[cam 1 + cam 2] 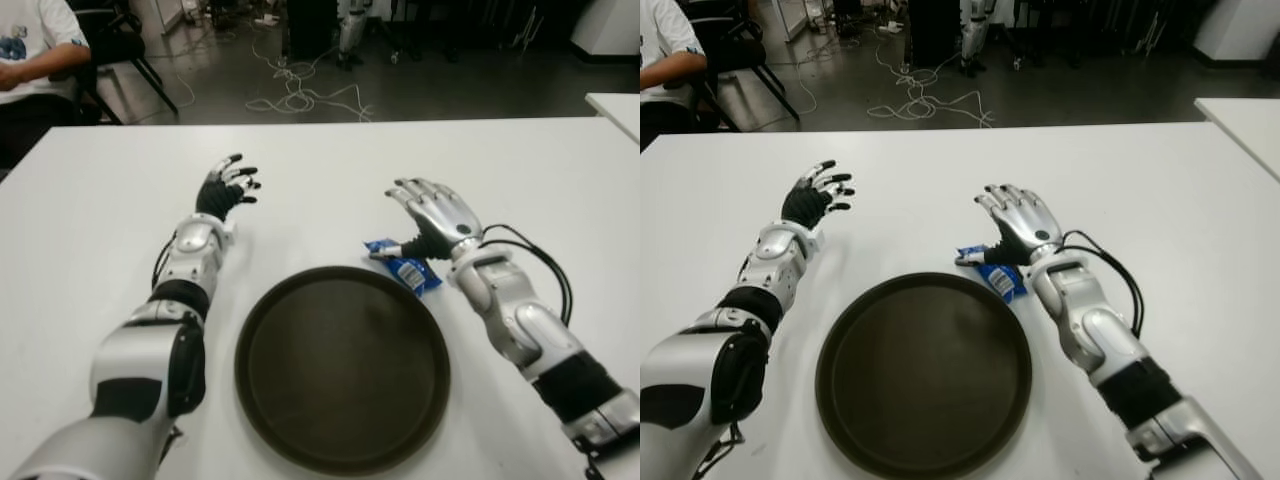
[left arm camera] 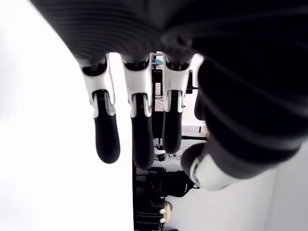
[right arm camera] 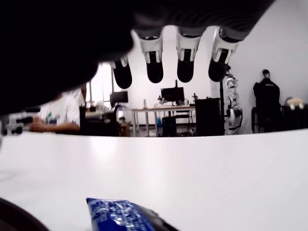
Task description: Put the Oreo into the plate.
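Note:
A blue Oreo packet [image 1: 403, 265] lies on the white table just past the far right rim of the dark round plate [image 1: 342, 366]. My right hand [image 1: 436, 215] hovers over the packet's far end with its fingers spread and nothing in them. In the right wrist view the packet [image 3: 122, 214] shows below the open fingertips [image 3: 185, 69], apart from them. My left hand [image 1: 227, 187] is at the far left of the plate, fingers spread and empty.
The white table [image 1: 320, 170] stretches wide around the plate. A seated person [image 1: 30, 55] is at the far left corner beyond the table. Cables [image 1: 300, 95] lie on the floor behind. A second white table [image 1: 615, 105] edges in at the right.

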`<state>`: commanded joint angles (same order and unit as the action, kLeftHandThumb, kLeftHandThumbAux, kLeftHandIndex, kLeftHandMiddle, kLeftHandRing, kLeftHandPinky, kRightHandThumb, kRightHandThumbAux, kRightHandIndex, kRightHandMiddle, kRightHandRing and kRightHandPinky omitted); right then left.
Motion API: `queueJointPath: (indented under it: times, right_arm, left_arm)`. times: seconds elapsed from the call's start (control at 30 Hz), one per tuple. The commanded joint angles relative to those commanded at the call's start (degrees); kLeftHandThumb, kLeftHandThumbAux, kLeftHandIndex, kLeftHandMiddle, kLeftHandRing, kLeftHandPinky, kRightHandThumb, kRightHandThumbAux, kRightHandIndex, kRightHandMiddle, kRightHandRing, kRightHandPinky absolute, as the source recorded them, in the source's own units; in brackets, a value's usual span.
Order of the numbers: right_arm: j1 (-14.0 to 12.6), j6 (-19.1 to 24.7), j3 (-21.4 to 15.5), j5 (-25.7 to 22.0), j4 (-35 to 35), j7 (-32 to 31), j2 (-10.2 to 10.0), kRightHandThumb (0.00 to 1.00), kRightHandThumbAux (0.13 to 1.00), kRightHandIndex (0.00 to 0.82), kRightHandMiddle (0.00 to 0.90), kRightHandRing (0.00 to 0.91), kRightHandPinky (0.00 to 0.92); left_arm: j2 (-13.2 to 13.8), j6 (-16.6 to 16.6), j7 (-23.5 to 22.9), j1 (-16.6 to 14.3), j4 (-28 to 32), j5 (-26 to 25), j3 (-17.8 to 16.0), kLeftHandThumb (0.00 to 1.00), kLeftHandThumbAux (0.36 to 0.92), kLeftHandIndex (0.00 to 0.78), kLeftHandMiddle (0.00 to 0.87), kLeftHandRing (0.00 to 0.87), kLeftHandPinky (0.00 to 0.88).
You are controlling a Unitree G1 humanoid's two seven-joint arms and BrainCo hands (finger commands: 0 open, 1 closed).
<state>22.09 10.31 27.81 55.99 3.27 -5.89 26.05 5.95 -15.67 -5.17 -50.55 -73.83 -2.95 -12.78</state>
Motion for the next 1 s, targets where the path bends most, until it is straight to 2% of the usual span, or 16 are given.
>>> queueJointPath:
  times: [0.27, 0.6, 1.0]
  right_arm:
    - [-0.9, 0.6, -0.1, 3.3, -3.0, -2.7, 0.6, 0.000, 0.398, 0.049, 0.038, 0.030, 0.053]
    - [-2.5, -1.2, -0.5, 5.0, -4.9, -2.0, 0.8, 0.000, 0.459, 0.048, 0.026, 0.025, 0.060]
    - [-3.7, -2.7, -0.9, 5.2, -6.6, -1.5, 0.4, 0.000, 0.456, 0.036, 0.032, 0.024, 0.052]
  left_arm:
    - [0.0, 0.0, 0.0, 0.0, 0.0, 0.0, 0.0, 0.245, 0.802, 0.162, 0.290, 0.343, 0.426]
    - [0.0, 0.4, 0.0, -0.1, 0.0, 0.0, 0.1, 0.267, 0.793, 0.163, 0.296, 0.345, 0.425]
    - [0.0, 0.5, 0.0, -0.1, 0.0, -0.3, -0.2, 0.248, 0.790, 0.159, 0.294, 0.348, 0.429]
